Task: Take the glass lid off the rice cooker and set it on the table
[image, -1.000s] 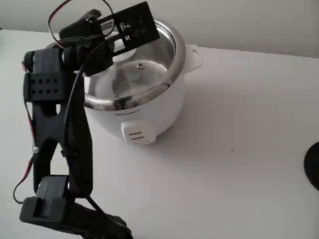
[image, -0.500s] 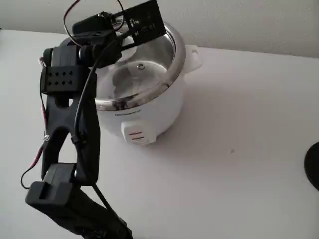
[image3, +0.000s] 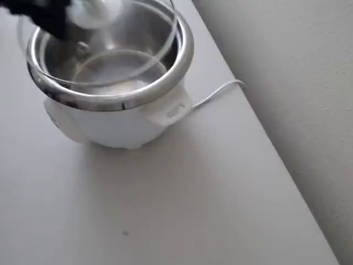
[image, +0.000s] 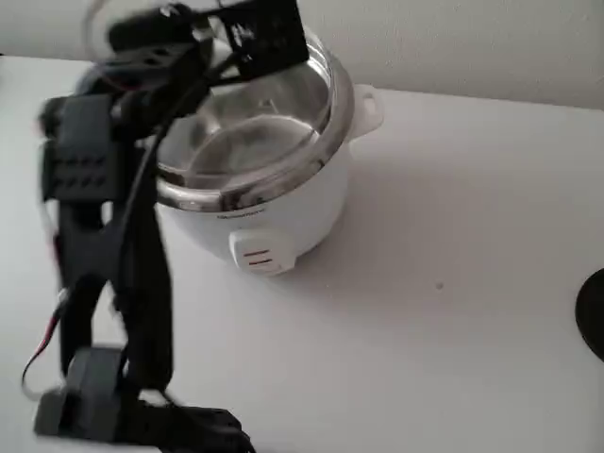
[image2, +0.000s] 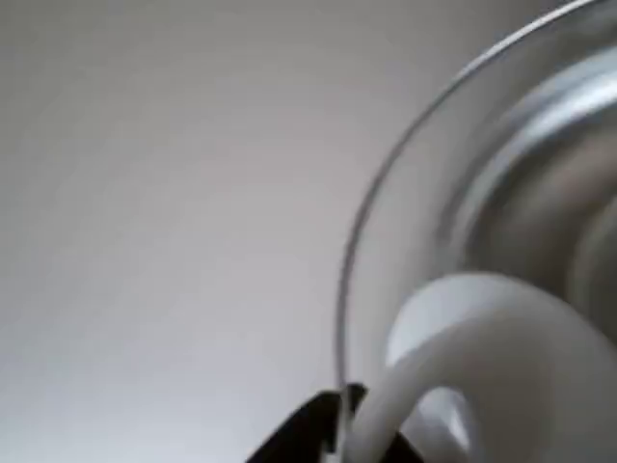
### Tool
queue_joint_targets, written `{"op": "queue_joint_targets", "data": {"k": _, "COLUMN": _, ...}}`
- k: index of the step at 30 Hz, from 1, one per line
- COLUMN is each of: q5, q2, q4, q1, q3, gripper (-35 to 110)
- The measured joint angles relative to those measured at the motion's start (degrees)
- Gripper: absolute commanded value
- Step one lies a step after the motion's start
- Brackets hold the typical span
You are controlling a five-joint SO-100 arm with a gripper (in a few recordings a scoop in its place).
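1. Gripping the glass lid [image3: 118, 44] by its white knob [image2: 463, 357], our fingers are closed on it.
2. We are holding it tilted above the rice cooker [image: 274, 203], clearing the rim before reaching the table [image: 453, 283].

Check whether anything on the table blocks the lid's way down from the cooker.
Nothing visible does. The glass lid, held by its knob, hangs above the rice cooker. The table to the cooker's right in the fixed view lies bare, apart from a dark thing at the far edge.
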Motion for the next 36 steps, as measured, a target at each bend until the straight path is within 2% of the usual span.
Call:
{"op": "queue_joint_targets", "data": {"k": 4, "q5": -2.2, "q2": 9.76, "q4": 2.81, "q1": 5.89, "q3": 0.0, "gripper": 0}}
{"op": "queue_joint_targets", "data": {"k": 9, "q5": -4.31, "q2": 19.25, "q4": 2.37, "q1": 21.01, "q3": 6.86, "gripper": 0}}
{"op": "queue_joint_targets", "data": {"k": 13, "q5": -6.86, "q2": 22.76, "q4": -3.96, "q1": 31.99, "q3": 19.78, "gripper": 0}}
{"op": "queue_joint_targets", "data": {"k": 19, "q5": -10.81, "q2": 21.8, "q4": -15.12, "q1": 41.66, "q3": 40.34, "gripper": 0}}
{"op": "queue_joint_targets", "data": {"k": 29, "q5": -11.43, "q2": 0.18, "q4": -17.14, "q1": 44.56, "q3": 48.52, "gripper": 0}}
{"op": "queue_joint_targets", "data": {"k": 36, "q5": -11.43, "q2": -10.63, "q4": -18.72, "q1": 39.73, "q3": 54.49, "gripper": 0}}
